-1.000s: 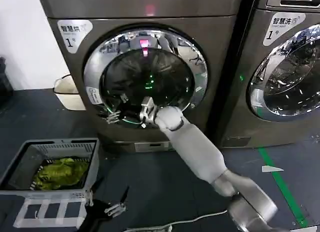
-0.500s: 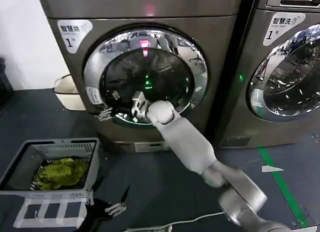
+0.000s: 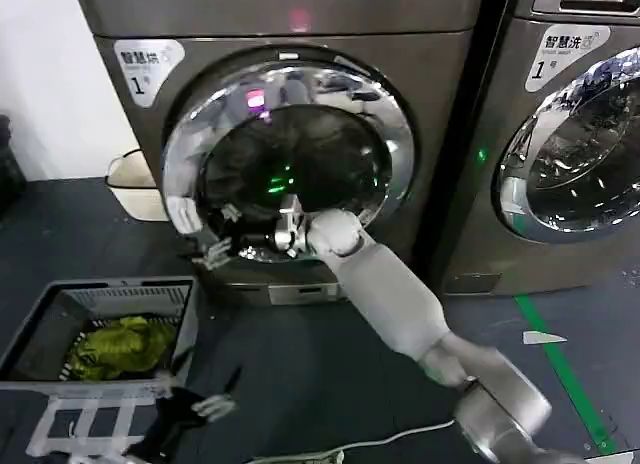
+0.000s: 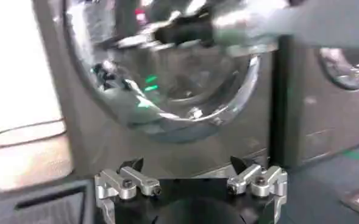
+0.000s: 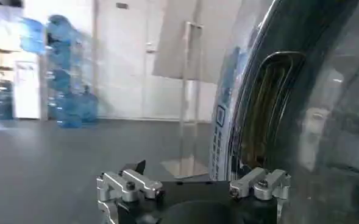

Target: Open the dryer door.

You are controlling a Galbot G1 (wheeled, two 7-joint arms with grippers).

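Observation:
The dryer door (image 3: pixel 392 124), chrome-rimmed with dark bulging glass, stands slightly ajar on the bronze-grey machine, its left edge swung out from the front. My right gripper (image 3: pixel 222 234) is at the door's lower left edge, open, its white arm reaching in from the lower right. In the right wrist view that gripper (image 5: pixel 191 167) is spread wide, with one finger close beside the door's rim (image 5: pixel 252 91) and a recess in it. My left gripper (image 3: pixel 200 396) hangs low near the floor, open and holding nothing; from its wrist (image 4: pixel 185 163) the door (image 4: pixel 185 115) is ahead.
A second machine with a twin chrome door (image 3: pixel 580 144) stands to the right. A grey basket (image 3: pixel 60 384) holding green cloth (image 3: pixel 120 344) sits on the floor at the lower left. A white tub (image 3: pixel 135 184) is beside the dryer, and green tape (image 3: pixel 565 374) marks the floor.
The door's left edge has swung outward from the machine as my right gripper drew back and down. The left gripper shifted slightly left.

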